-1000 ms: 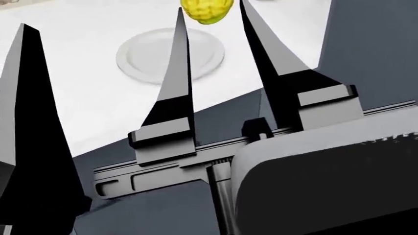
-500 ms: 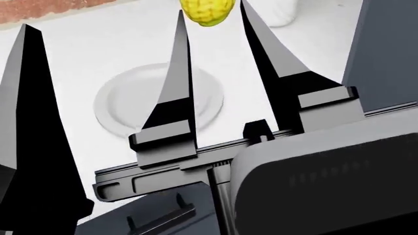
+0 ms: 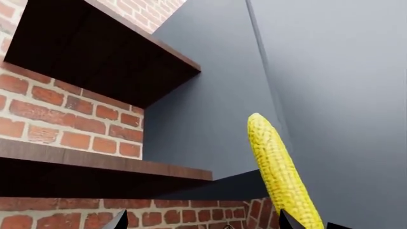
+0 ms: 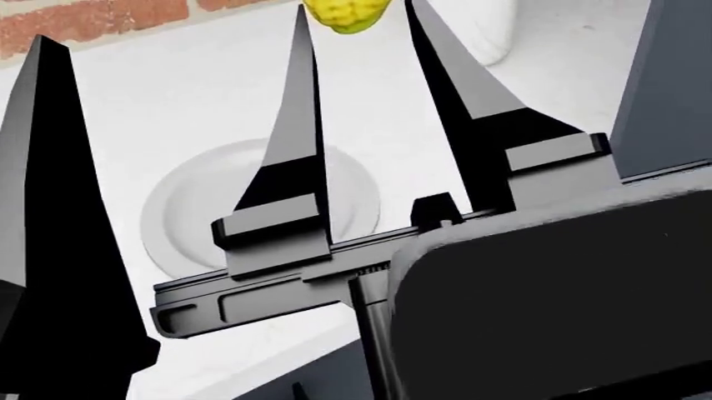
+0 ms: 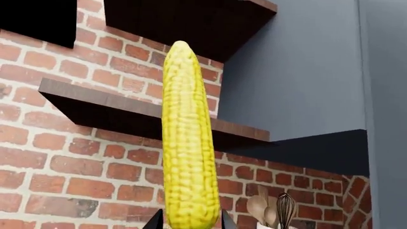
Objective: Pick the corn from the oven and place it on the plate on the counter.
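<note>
The right gripper (image 4: 358,37) holds the corn (image 5: 188,143) pinched at its thick end, the cob standing upright and filling the centre of the right wrist frame from the bottom edge nearly to the top. Held this way, the tapered tip points away from the fingers, and the cob hangs clear of everything, ready to be carried. In the head view only the cob's blunt end shows, at the top centre, caught between two long, dark wedge-shaped fingers.

The plate (image 4: 200,212) lies on the counter (image 4: 167,108) in the middle left of the head frame, partly hidden behind the gripper's body. The cob appears to be over the counter beyond the plate's far rim rather than over the plate, though the steep view makes this hard to judge. The oven is not in view.

The corn is bright yellow with tight rows of bumpy kernels; the plate is smooth, white and shallow-rimmed, and the counter is flat, pale and faintly speckled.

The left gripper (image 4: 62,242) fills the left edge of the head frame as a tall black wedge. In the left wrist view, two fingertips peek in well apart at the bottom edge with nothing between them, so its jaws stand open and idle.
</note>
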You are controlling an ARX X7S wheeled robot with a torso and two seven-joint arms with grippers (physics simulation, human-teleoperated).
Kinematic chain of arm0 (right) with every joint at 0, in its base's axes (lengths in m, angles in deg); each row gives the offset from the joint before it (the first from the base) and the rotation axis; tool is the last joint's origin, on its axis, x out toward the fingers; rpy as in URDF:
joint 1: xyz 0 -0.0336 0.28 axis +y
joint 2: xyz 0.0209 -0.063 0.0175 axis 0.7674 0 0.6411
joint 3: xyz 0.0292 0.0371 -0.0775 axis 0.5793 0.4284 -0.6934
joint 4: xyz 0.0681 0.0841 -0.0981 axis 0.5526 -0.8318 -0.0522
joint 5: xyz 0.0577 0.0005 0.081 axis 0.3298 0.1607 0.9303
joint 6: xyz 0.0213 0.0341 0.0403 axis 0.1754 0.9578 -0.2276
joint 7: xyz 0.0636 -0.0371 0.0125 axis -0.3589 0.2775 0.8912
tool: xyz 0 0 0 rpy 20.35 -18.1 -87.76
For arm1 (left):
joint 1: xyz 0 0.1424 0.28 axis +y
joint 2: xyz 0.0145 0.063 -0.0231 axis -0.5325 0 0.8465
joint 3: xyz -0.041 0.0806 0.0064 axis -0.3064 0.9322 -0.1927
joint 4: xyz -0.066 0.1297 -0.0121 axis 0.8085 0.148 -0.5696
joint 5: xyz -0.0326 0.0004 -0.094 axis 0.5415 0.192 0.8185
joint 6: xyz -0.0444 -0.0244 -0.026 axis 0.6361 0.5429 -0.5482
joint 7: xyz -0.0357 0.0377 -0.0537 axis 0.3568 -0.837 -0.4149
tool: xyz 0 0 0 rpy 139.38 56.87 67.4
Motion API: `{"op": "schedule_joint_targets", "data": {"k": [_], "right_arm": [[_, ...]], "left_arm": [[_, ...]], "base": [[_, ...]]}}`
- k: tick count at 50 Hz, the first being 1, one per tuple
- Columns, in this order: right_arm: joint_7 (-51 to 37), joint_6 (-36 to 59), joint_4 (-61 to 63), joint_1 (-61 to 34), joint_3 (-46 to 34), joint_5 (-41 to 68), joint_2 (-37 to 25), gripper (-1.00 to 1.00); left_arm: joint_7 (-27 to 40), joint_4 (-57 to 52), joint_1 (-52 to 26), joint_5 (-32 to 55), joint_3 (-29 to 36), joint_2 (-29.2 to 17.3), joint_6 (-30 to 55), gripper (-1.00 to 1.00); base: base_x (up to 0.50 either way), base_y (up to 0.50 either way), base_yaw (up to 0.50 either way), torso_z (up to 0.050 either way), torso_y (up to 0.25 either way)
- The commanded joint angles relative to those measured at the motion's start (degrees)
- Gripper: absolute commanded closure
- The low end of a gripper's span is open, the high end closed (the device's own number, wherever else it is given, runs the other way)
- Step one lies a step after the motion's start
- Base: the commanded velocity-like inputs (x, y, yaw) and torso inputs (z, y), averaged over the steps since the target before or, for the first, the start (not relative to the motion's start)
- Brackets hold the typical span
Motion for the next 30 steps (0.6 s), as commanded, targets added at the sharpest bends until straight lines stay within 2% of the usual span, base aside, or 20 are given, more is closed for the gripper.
{"op": "schedule_joint_targets", "data": {"k": [1, 11, 17, 30], "right_arm": [[1.8, 1.9, -2.9, -3.2, -0.2, 6.5, 0.8, 1.0], [6.3, 3.6, -11.0, -6.5, -1.1, 16.6, 2.7, 1.0], [7.5, 2.0, -14.3, -4.9, -1.1, 23.5, 2.9, 1.0], [10.7, 2.9, -17.2, -1.1, -4.1, 28.0, 3.6, 1.0]], "left_arm": [[0.2, -0.1, -0.5, 1.1, -1.5, 0.9, 0.9, -1.0], [0.2, -0.1, -0.1, 1.1, -2.2, 1.4, 1.3, -1.0], [0.2, -0.1, -1.5, 2.0, -3.7, 1.5, 2.4, -1.0], [0.3, -0.1, -4.4, 4.7, -5.4, 1.3, 4.1, -1.0]], "base": [[0.0, 0.0, 0.0, 0.0, 0.0], [0.0, 0.0, 0.0, 0.0, 0.0], [0.0, 0.0, 0.0, 0.0, 0.0], [0.0, 0.0, 0.0, 0.0, 0.0]]}}
